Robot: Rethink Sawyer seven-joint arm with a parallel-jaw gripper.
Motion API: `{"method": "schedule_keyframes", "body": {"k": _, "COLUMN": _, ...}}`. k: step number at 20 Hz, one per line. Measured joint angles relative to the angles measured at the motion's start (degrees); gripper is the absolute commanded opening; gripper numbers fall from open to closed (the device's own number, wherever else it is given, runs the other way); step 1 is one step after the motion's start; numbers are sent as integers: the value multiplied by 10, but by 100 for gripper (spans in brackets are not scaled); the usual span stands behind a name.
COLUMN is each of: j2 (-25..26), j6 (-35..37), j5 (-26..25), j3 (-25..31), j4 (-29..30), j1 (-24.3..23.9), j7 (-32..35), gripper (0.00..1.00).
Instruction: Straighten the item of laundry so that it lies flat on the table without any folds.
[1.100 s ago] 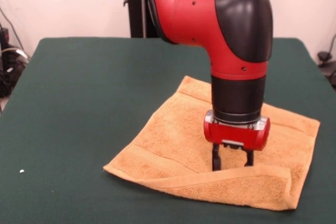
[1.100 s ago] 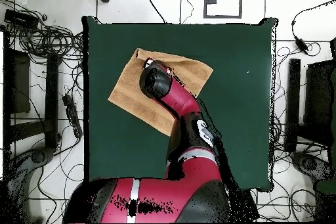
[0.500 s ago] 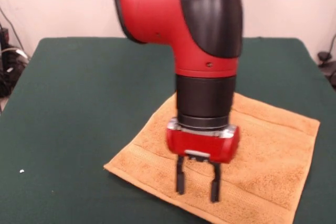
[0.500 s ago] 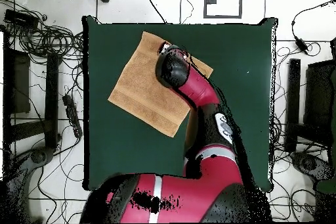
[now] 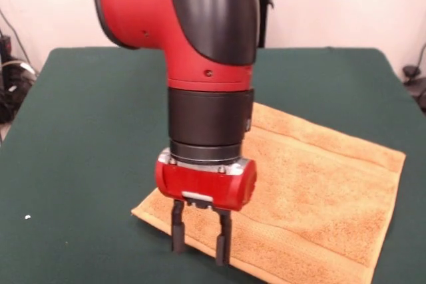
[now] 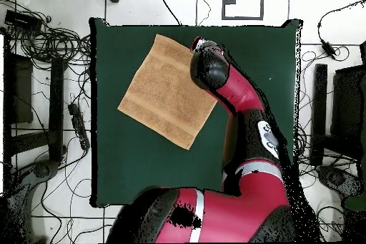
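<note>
A dark green table carried a golden-orange towel, which lay spread flat and turned at an angle to the table's edges, as seen from the front. The towel sat on the near right part of the tabletop, with its left corner close to the near middle and its right corner near the table's right edge. Smooth woven bands ran beside its short ends, and no fold showed on the cloth in view. The red and black arm came down from above over the towel's left portion and hid part of it. The gripper hung at the towel's near left edge, its two black fingers parted, pointing down at a slant and holding nothing; whether their tips touched the cloth could not be told. In the overhead view, the towel lay as a plain tilted rectangle on the table, well inside its edges, with the arm's wrist covering one of its corners and the gripper itself hidden beneath.
</note>
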Motion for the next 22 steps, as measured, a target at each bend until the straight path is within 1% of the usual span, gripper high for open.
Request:
{"method": "schedule_keyframes", "body": {"k": 4, "j2": -9, "j6": 19, "j5": -11, "j3": -4, "j4": -2, "j1": -4, "j7": 0, "gripper": 100}}
{"method": "schedule_keyframes", "body": {"k": 9, "j2": -38, "j6": 57, "j5": -27, "j3": -20, "j4": 4, "j1": 0, "j7": 0, "gripper": 100}}
{"method": "schedule_keyframes", "body": {"k": 14, "j2": -72, "j6": 95, "j5": -29, "j3": -46, "j4": 14, "j1": 11, "j7": 0, "gripper": 100}}
{"method": "schedule_keyframes", "body": {"k": 15, "j2": -88, "j6": 114, "j5": -30, "j3": -61, "j4": 20, "j1": 20, "j7": 0, "gripper": 100}}
{"method": "schedule_keyframes", "body": {"k": 18, "j2": -100, "j6": 133, "j5": -31, "j3": -73, "j4": 22, "j1": 27, "j7": 0, "gripper": 100}}
{"method": "schedule_keyframes", "body": {"k": 19, "j2": -110, "j6": 152, "j5": -34, "j3": -81, "j4": 22, "j1": 32, "j7": 0, "gripper": 100}}
{"method": "schedule_keyframes", "body": {"k": 20, "j2": -121, "j6": 171, "j5": -37, "j3": -89, "j4": 22, "j1": 37, "j7": 0, "gripper": 0}}
{"method": "schedule_keyframes", "body": {"k": 22, "j2": -126, "j6": 182, "j5": -41, "j3": -93, "j4": 22, "j1": 38, "j7": 0, "gripper": 0}}
